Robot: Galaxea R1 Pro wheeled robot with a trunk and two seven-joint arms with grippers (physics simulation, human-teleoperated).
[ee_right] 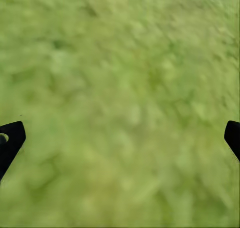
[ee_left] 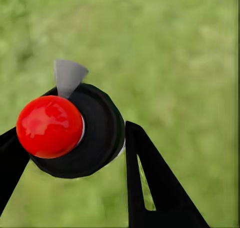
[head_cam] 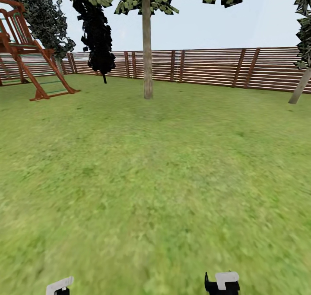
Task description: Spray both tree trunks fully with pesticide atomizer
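Standing behind the robot on the lawn, I start at its left end effector (ee_left: 70, 153), whose two black fingers sit closed against the sides of the pesticide atomizer (ee_left: 75, 133), one finger (ee_left: 10, 158) at the red end and the other (ee_left: 155, 188) against the black disc. The atomizer is off the floor (head_cam: 155, 191) and carried low at the robot's left side; in the head view only a white corner of that wrist (head_cam: 59, 285) pokes up at the bottom edge. Seen along the fingers, it shows a glossy red dome in front of a round black body, with a small grey cone-shaped piece sticking out beside them, probably the nozzle or trigger. I judge it light and rigid, a hard plastic shell, with that shiny dome likely slippery, so the wide black body looks the safer place to pinch, clear of the grey piece. Moving right, the right end effector (ee_right: 120, 138) hangs spread wide over bare grass with nothing between its black tips. Farther off, one straight grey-tan tree trunk (head_cam: 147, 49) rises before the slatted fence (head_cam: 207, 66), well apart from the robot, and a second leaning trunk (head_cam: 300, 87) shows at the far right edge.
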